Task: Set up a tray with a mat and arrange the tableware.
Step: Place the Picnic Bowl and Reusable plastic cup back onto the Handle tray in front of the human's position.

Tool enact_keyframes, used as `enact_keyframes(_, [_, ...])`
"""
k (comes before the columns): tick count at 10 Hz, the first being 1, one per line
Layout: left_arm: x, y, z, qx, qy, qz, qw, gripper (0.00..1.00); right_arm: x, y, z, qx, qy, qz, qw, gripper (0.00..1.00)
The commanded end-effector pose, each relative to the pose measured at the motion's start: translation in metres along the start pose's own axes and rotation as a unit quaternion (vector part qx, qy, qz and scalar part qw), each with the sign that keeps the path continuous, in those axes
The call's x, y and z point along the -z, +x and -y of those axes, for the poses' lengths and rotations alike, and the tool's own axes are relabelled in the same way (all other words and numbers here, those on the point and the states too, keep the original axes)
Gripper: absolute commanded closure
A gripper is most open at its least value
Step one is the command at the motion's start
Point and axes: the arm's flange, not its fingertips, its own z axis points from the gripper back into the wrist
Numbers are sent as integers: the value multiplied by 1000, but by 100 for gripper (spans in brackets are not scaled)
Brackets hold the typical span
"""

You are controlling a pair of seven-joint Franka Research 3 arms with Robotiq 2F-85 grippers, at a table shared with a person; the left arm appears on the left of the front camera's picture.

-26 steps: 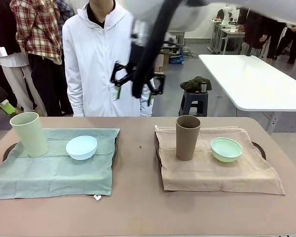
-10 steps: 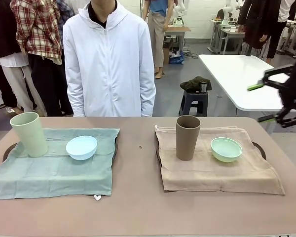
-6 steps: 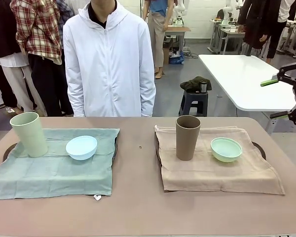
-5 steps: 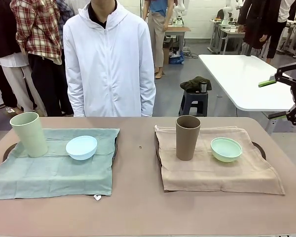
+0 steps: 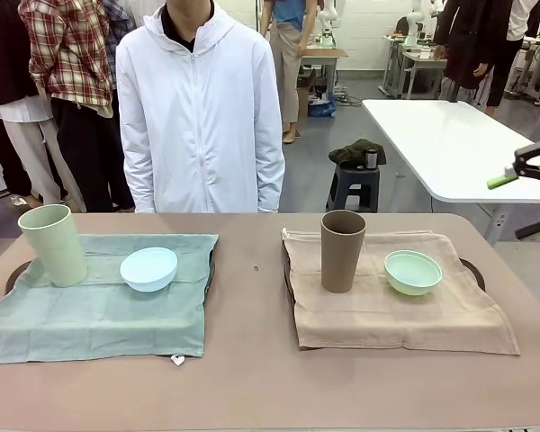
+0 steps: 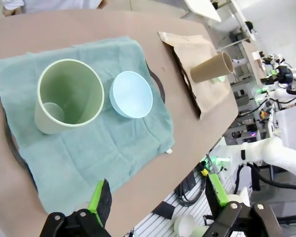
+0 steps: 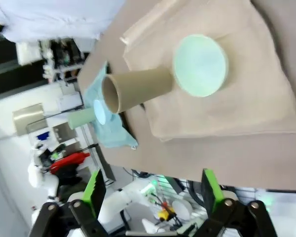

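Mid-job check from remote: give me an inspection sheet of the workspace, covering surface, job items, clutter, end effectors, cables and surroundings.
Surface: brown table, two dark trays under cloth mats.
Job's things, robot's left: pale green plastic tumbler and light blue round bowl, both upright on the green cloth mat.
Job's things, robot's right: brown plastic tumbler and mint green round bowl, upright on the tan cloth mat.
Clutter: small white tag at the green mat's near edge.
End effectors: left end effector open, empty, above the table; right end effector open, empty, off the table's right end.
Cables: nothing seen on the table.
Surroundings: person in a white jacket at the far side; white table behind.
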Motion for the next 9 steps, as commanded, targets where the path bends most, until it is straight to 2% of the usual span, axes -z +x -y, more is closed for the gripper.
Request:
enact_keyframes(1, [8,-4,9,-12,-1,15,1000,0,-21,21,25,8,42,-9,999,0])
enact_keyframes(3, [11,-5,6,-13,-5,7,1000,0,-35,31,39,18,81,-5,997,0])
enact_keyframes(4, [11,-4,6,-7,-9,-8,1000,0,-20,19,33,12,26,-2,1000,0])
enact_keyframes(9, [4,-4,1,-5,-3,-3,1000,0,-20,19,33,12,26,-2,1000,0])
